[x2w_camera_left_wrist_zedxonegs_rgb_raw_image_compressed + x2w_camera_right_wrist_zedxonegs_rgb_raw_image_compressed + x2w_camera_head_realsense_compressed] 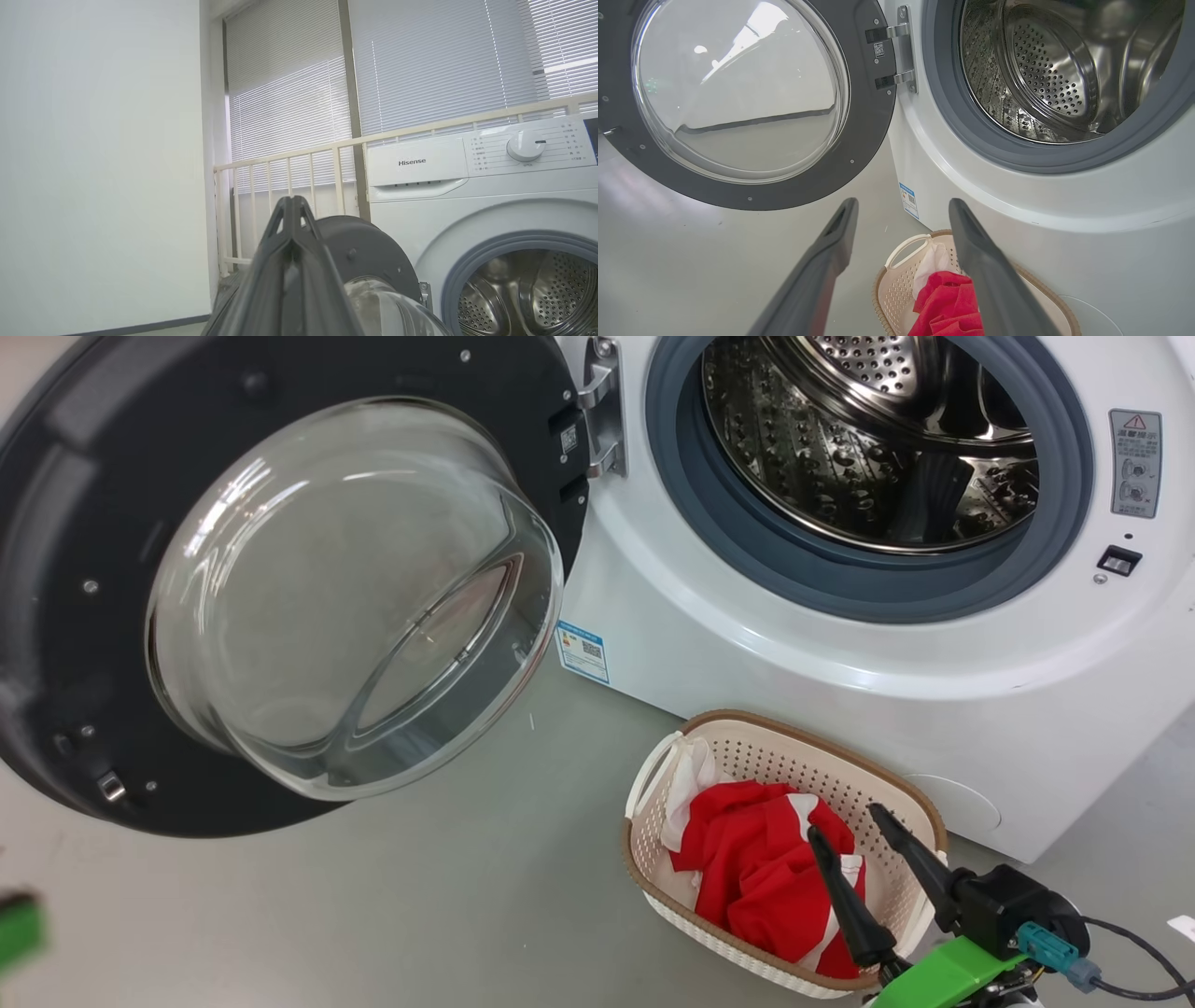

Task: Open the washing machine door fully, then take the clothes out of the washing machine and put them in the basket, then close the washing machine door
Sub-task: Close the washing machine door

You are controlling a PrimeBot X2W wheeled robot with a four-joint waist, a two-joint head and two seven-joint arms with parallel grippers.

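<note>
Right gripper [902, 201]: two dark fingers [822, 266] held spread, nothing pinched, tips poised over the clothes [747, 868]. Clothes: a red-and-white heap lodged in the basket [803, 726], with a white part bunched up against one handle. Basket: set on the floor [420, 896] just beside the front of the washing machine [840, 653], below its opening. Drum [840, 457]: no red fabric is seen in the part shown. Door [56, 616]: swung wide on its hinge [602, 411], glass bowl turned outward. Left gripper [292, 201]: fingers pressed together and empty, raised in front of the door's inner side; contact cannot be told. Hazards, as judged: fabric could be snagged and dragged out if the spread fingers are drawn away low across the heap; the light basket could be nudged or tipped by the same move; the white part could be spilled over the rim; the door could be left ajar if it is pushed on the slick glass rather than the dark frame, or if the latch side is not pressed home; a finger could be caught at the hinge side.
</note>
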